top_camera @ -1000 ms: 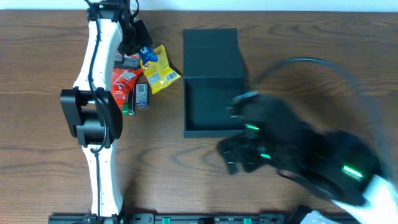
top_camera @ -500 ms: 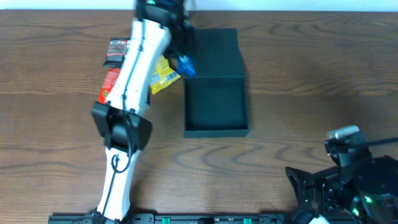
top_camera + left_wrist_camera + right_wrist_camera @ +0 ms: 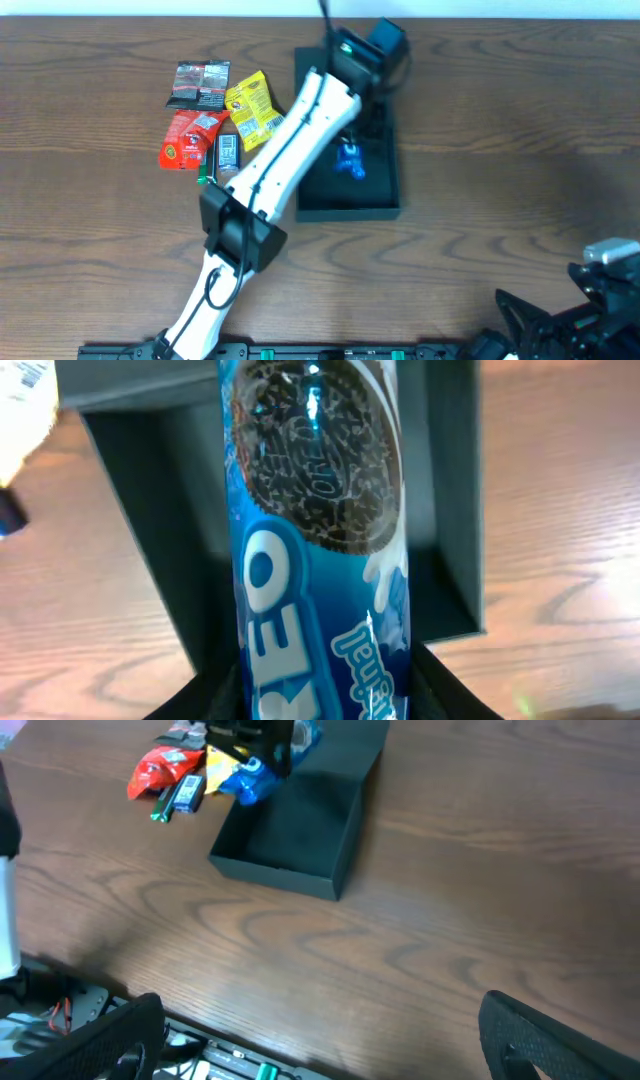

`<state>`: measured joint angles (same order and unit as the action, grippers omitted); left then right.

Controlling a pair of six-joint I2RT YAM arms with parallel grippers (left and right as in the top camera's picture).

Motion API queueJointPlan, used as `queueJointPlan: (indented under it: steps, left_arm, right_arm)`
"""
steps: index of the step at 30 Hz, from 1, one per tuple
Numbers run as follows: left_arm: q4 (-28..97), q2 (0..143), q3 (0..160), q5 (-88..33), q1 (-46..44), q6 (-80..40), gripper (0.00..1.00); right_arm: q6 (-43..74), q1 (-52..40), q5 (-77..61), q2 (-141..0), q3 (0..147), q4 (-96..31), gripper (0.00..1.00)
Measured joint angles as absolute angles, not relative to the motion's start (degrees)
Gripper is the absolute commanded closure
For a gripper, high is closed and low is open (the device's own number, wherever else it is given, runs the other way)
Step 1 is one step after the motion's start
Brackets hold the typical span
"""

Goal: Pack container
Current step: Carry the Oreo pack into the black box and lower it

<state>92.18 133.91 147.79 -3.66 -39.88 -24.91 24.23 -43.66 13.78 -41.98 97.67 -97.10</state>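
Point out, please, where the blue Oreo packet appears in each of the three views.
Overhead: the Oreo packet is at upper centre, over the open container.
Left wrist: the Oreo packet fills the middle from top to bottom, with the container behind it.
Right wrist: the Oreo packet is at the top, left of centre, by the container and its far left edge.
Shared landmark: the dark container.

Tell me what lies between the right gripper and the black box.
Only bare wooden table lies between the right gripper and the black cardboard box, as the right wrist view shows.
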Motion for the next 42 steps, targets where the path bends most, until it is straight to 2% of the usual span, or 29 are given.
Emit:
queueJointPlan:
  steps: [7,11,13,17,19,25,34,42]
  left_arm:
    - [92.3,123.1,146.7,0.3,-41.8,-20.8,0.94]
    - [91.2,112.6,136.6,-1.0,-39.5,-18.9,0.94]
    - [84.4,105.8,125.3,-2.6,-37.2,-17.9,0.9]
    - [68.5,98.3,105.3,-4.3,-35.1,-16.4,0.89]
    - [62.3,98.3,98.3,-4.7,-36.8,-16.5,0.88]
    - [51.9,102.2,91.5,-5.9,-40.9,-19.9,0.88]
    - [48.4,111.4,91.0,-6.0,-42.7,-34.2,0.89]
    - [44.9,114.5,91.0,-5.1,-46.2,-40.2,0.86]
  right_arm:
    - [23.1,-43.7,14.0,-41.5,97.7,-97.1,0.01]
    - [23.0,-43.7,14.0,-41.5,97.7,-97.1,0.01]
    - [23.0,-43.6,14.0,-41.5,97.7,-97.1,0.01]
    - [23.0,-43.6,13.8,-41.5,97.6,-97.1,0.01]
    - [23.0,-43.6,13.6,-41.5,97.6,-97.1,0.01]
    - [23.5,-43.6,12.4,-41.5,97.6,-97.1,0.01]
    - [24.4,-43.6,11.8,-41.5,97.6,-97.1,0.01]
    - [24.6,-43.6,11.5,-41.5,97.6,-97.1,0.01]
